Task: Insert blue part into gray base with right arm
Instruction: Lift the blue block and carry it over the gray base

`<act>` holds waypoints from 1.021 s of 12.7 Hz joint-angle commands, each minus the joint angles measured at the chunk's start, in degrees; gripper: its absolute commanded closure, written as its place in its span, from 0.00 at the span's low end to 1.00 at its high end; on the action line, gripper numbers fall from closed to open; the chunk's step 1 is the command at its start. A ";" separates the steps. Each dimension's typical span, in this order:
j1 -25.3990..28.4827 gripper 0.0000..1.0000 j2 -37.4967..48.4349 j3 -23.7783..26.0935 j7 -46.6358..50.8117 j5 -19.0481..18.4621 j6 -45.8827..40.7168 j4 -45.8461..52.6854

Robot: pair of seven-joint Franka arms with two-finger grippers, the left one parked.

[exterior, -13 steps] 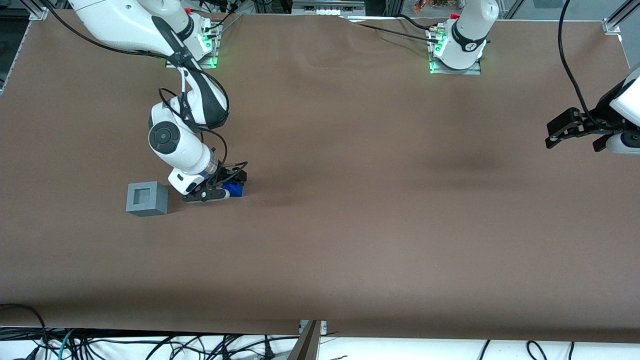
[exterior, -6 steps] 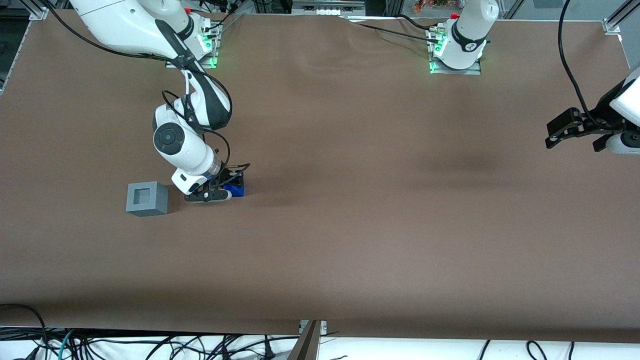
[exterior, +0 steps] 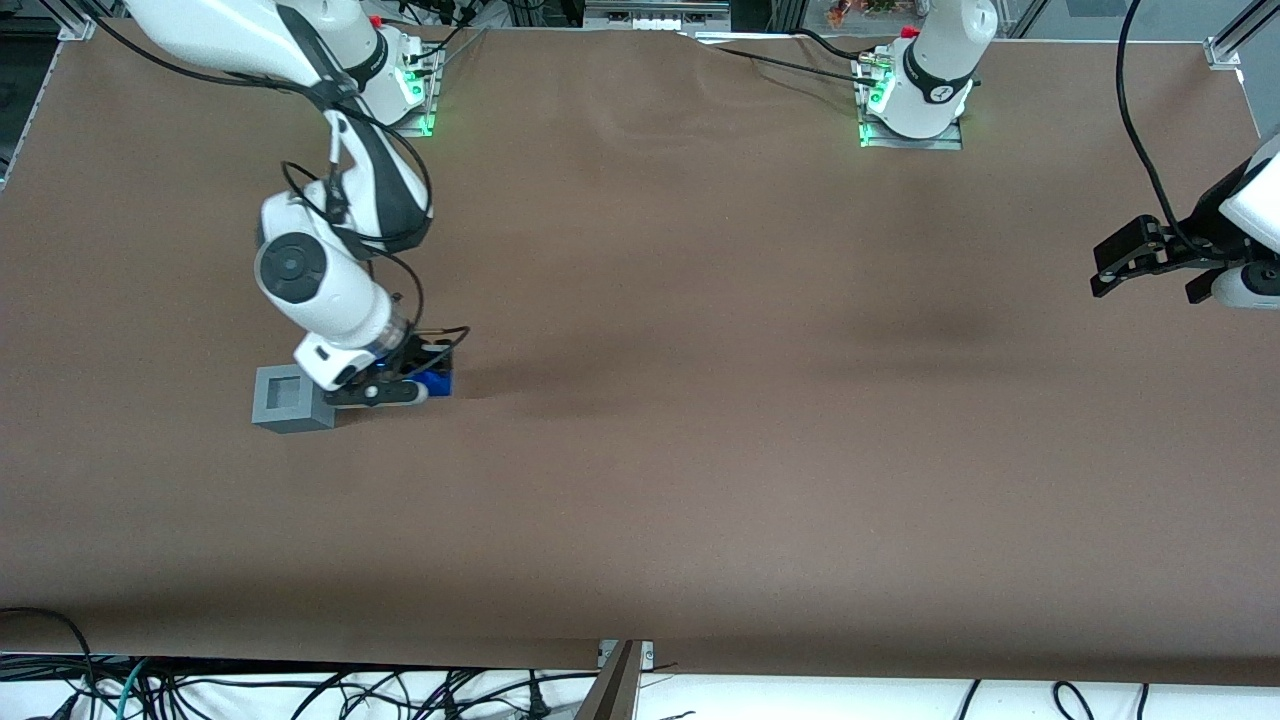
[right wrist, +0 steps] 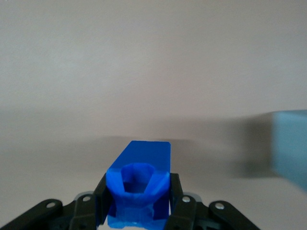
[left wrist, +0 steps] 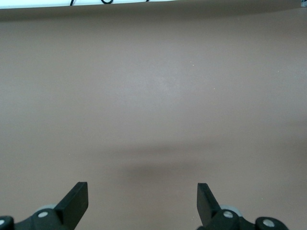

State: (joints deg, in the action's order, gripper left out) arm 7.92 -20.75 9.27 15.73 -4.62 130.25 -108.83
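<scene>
Closer to gray base [exterior: 293, 397] now, gripper [exterior: 415, 386] clamped on blue part [right wrist: 139, 184], wrist-view hollow top.

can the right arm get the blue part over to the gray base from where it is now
Probably yes. The gripper is shut on the blue part, right beside the gray base. The base's recess faces up, uncovered, with only bare table around.

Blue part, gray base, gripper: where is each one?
blue part [right wrist: 140, 181]: right wrist view, its lobed top, clamped in the gripper.
gray base [exterior: 284, 396]: front view, its recessed top face.
gripper [exterior: 412, 385]: front view, between its fingertips, beside the base.
</scene>
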 commanded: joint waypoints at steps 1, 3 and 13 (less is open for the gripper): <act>-1.93 0.88 3.78 -3.02 -8.05 -1.09 -6.30 2.38; -2.99 0.88 4.14 -6.35 -15.17 -0.65 -10.44 5.02; -4.05 0.88 -0.68 -16.47 -33.57 6.99 -6.08 5.21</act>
State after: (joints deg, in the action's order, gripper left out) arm 4.00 -19.90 -7.27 -16.03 1.19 121.51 -103.42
